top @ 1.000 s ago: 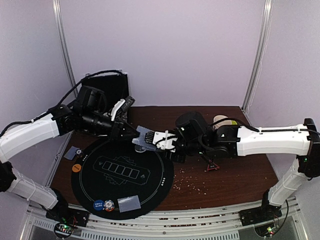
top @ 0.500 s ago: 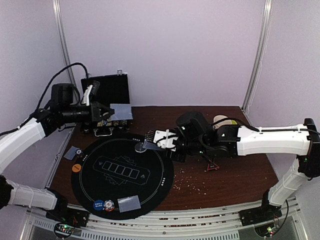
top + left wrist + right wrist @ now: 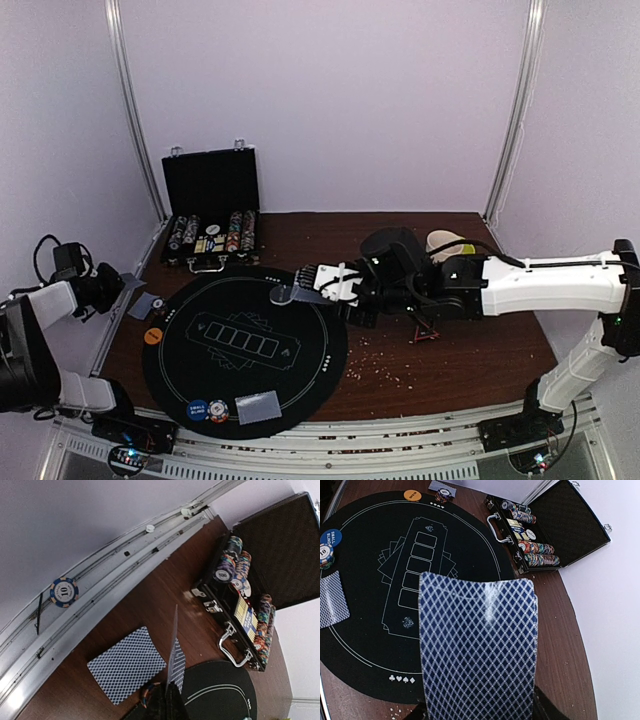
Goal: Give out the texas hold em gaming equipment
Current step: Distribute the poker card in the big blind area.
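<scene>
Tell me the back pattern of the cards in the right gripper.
The cards show a blue-and-white diamond lattice, clearest in the right wrist view.

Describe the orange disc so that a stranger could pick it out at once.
Find the round black mat on the table. At its left rim lies the orange disc, flat. It is the only orange one; the blue disc and red-white disc sit at the mat's near edge.

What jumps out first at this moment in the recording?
The right gripper holds blue-backed cards over the far edge of the round black mat. At the table's left edge, the left gripper pinches two cards, one of them edge-on, near a face-down card on the wood.
</scene>
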Motion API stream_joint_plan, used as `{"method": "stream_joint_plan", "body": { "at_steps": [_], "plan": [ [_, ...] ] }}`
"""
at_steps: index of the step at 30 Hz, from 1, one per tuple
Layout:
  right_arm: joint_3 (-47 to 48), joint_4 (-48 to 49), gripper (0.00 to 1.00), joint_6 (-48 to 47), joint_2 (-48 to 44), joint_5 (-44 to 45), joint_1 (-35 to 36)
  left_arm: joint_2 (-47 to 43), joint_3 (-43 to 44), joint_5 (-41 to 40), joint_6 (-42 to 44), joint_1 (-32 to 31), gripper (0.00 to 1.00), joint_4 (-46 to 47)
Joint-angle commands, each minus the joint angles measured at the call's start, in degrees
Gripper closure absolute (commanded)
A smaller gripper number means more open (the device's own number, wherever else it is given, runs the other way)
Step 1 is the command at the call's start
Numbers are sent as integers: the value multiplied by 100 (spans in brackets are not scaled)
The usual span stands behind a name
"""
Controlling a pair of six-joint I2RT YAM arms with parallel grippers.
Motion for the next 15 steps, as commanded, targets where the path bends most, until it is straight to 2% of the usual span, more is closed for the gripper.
{"method": "stream_joint_plan", "body": {
  "at_steps": [1, 5, 15],
  "plan": [
    [-116, 158, 51, 2, -251, -19, -64, 467, 59, -296, -255, 63, 100, 1139],
    [-239, 244, 51, 11, -344, -41, -94, 811, -45, -319, -189, 136, 100, 1660],
    [-272, 201, 51, 29, -377, -46, -115, 1365, -411, 204, -219, 136, 100, 1973]
  ]
}}
